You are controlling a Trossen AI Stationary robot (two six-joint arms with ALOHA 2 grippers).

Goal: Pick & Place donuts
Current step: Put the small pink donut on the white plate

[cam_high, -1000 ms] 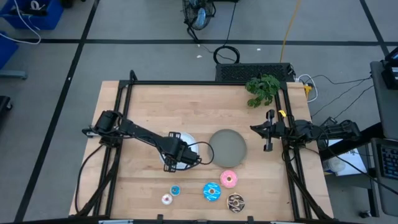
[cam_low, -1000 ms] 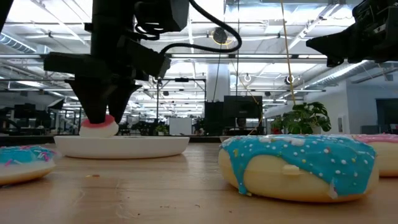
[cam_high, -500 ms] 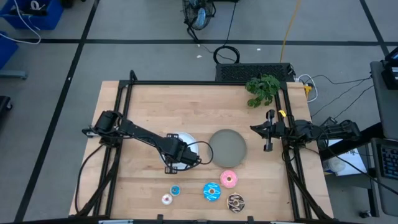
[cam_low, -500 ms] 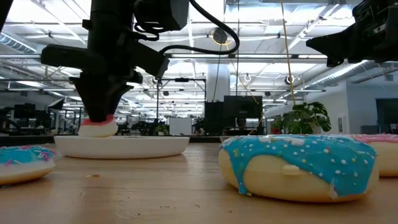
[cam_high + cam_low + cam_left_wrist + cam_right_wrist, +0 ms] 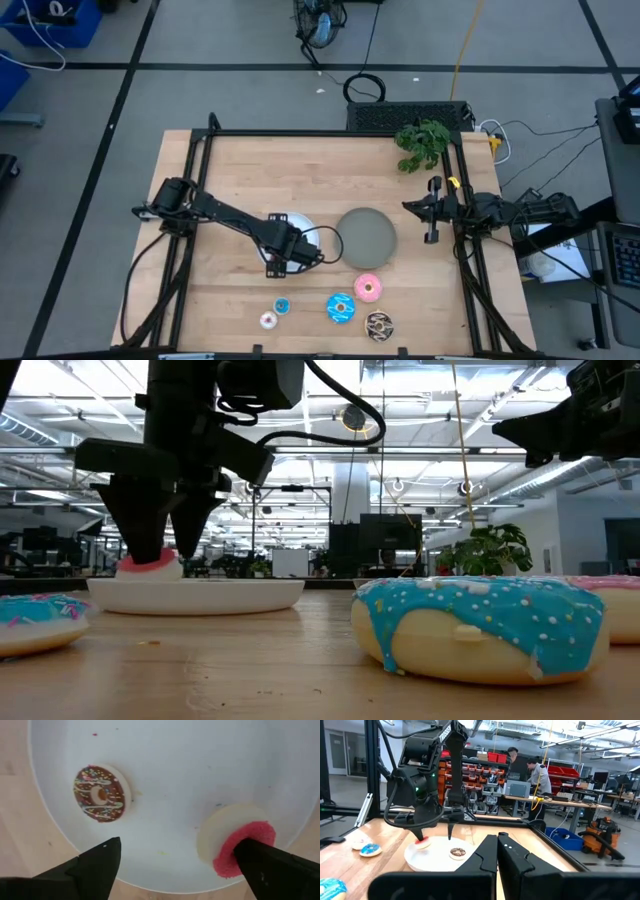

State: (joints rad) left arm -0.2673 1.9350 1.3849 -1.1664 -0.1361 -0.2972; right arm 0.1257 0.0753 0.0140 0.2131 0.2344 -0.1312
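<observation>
My left gripper [image 5: 180, 865] [image 5: 283, 258] [image 5: 160, 548] hangs open over the white plate [image 5: 190, 765], fingers pointing down. A tiny red donut [image 5: 235, 845] [image 5: 150, 565] sits tilted on the plate by one fingertip. A tiny brown donut [image 5: 101, 794] lies flat on the same plate. On the table near its near edge lie the pink [image 5: 368, 288], blue [image 5: 340, 307] and brown sprinkled [image 5: 379, 324] donuts, a tiny blue one [image 5: 282, 306] and a tiny white-pink one [image 5: 268, 320]. My right gripper [image 5: 432, 212] [image 5: 498, 851] waits shut at the table's right edge. My left gripper comes from above, pointing down, and one fingertip [image 5: 260, 862] meets the red icing edge [image 5: 245, 851] of the tiny red donut. The other finger [image 5: 97, 865] stands clear of it. The donut rests tilted on the white plate near its rim.
An empty grey plate [image 5: 366, 236] sits right of the white plate [image 5: 300, 228]. A green plant [image 5: 422, 143] stands at the far right corner. A black frame runs around the wooden table. People stand in the room beyond, seen in the right wrist view.
My left gripper has opened over the white plate and let go of its pinch on the tiny red donut. The donut stays on the plate, shifted slightly sideways and now tilted against one finger.
</observation>
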